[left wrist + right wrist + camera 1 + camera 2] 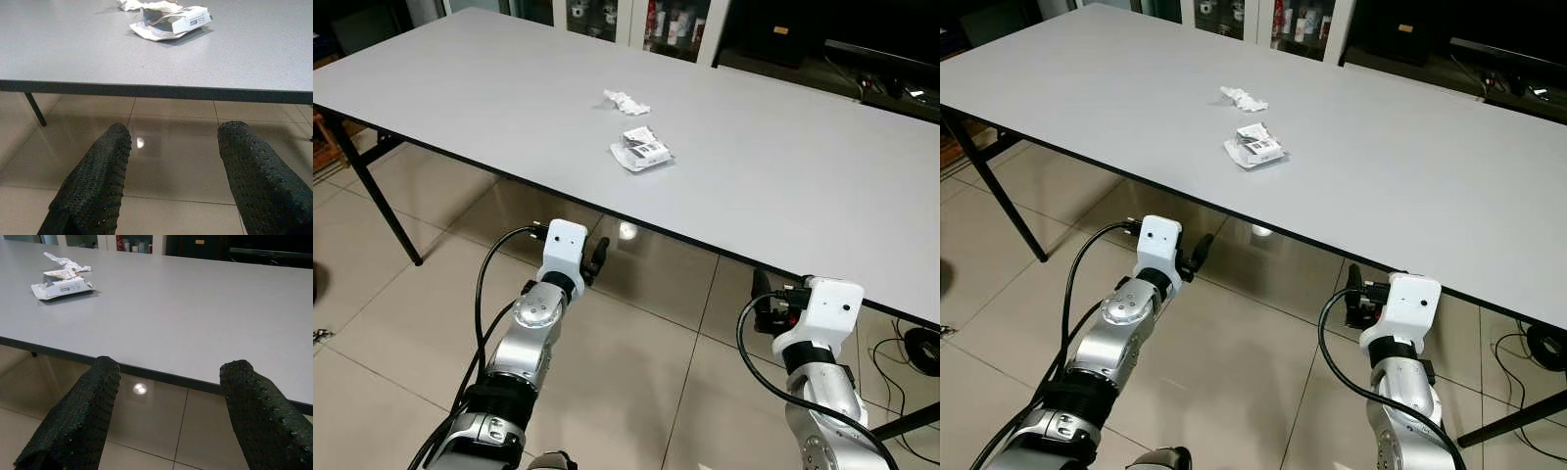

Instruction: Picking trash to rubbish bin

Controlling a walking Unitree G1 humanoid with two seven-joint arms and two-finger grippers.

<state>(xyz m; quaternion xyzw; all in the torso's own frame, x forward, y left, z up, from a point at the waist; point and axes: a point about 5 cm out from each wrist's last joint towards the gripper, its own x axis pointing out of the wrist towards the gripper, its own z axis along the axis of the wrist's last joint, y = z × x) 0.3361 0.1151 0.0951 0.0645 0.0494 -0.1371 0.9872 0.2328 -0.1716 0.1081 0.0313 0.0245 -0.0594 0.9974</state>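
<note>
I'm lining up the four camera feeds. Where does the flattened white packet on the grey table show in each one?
Left eye view: flattened white packet, mid-table, above centre.
Right eye view, mid-table, above centre.
Left wrist view, at the top, beyond the open left tool.
Right wrist view, upper left, beyond the open right tool.
Shared landmark: the crumpled white wrapper just behind it.

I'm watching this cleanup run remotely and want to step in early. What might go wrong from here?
Both the left gripper and right gripper sit open just in front of the table's edge, so lowering them carelessly may strike it. The packet lies flat, so fingers may slide it. The crumpled paper beside it might get knocked away.
</note>
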